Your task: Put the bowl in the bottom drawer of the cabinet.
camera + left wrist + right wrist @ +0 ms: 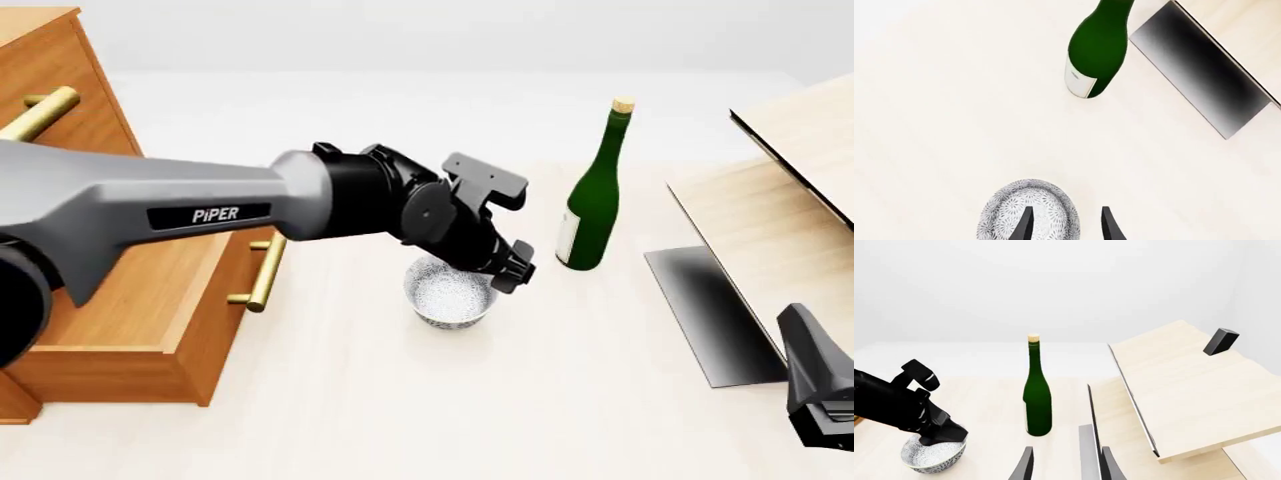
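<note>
The white speckled bowl stands on the table, right of the cabinet. My left gripper is open and hangs down at the bowl, one finger over its inside and the other outside its rim. The bottom drawer is pulled out, its brass handle facing the bowl; the left arm hides most of its inside. My right gripper is open and holds nothing, low at the right, away from the bowl.
A green bottle stands upright just right of the bowl. A pale wood structure with a dark panel fills the right side. An upper drawer's brass handle sticks out at far left.
</note>
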You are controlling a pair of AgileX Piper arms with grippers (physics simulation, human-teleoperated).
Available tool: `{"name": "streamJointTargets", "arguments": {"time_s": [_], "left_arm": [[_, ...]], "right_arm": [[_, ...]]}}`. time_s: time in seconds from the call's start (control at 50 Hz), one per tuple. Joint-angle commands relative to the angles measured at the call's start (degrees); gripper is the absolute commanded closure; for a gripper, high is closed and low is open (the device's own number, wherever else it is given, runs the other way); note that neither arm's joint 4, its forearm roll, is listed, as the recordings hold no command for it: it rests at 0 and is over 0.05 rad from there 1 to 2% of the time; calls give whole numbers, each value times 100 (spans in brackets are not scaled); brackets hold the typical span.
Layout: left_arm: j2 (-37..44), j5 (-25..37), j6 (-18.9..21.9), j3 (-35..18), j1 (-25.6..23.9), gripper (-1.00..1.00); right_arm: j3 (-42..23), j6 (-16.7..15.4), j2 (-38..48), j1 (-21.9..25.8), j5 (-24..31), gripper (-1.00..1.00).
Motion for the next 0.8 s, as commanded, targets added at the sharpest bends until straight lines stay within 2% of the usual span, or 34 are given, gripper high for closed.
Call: {"name": "streamJointTargets", "arguments": {"time_s": [0.02,0.8], "left_arm": [[126,-51,-35,39,-11,-100],[414,-160,-278,84,9,-100]], "right_arm": [[0,0,-2,1,0,-100],[0,1,-1,1,0,-100]]}}
